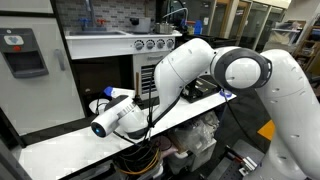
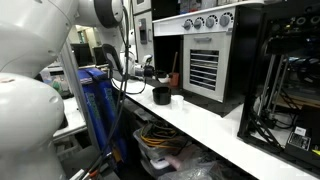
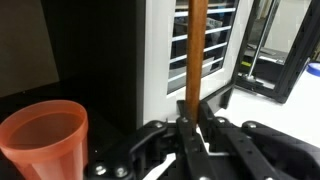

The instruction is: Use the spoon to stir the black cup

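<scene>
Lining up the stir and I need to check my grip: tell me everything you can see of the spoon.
Only the wrist view shows the spoon clearly: a slender, straight handle, reddish-brown, smooth and wood-like. It runs from between the fingers of the gripper, which is shut on it, straight up to the top edge of the frame, so its bowl is out of view. Nothing but the fingers touches the visible part. The orange-red cup stands apart, off to the side.
</scene>
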`<state>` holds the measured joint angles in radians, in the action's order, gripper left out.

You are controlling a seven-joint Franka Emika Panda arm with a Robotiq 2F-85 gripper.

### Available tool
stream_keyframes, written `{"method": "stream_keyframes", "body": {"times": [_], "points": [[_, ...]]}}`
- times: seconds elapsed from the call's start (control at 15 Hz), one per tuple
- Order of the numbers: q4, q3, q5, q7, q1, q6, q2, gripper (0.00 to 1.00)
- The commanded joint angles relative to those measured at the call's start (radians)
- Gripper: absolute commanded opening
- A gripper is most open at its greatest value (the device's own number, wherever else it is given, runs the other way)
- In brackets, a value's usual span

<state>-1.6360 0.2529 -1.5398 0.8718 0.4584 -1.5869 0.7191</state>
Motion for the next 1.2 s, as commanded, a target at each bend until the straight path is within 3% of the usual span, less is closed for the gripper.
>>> {"method": "stream_keyframes", "body": {"times": [0.0, 1.13], "points": [[-0.031, 0.013, -0.006, 0.000, -0.009, -0.031, -0.021, 0.03], [-0.010, 0.052, 0.005, -0.006, 0.008, -0.049, -0.012, 0.03]]}}
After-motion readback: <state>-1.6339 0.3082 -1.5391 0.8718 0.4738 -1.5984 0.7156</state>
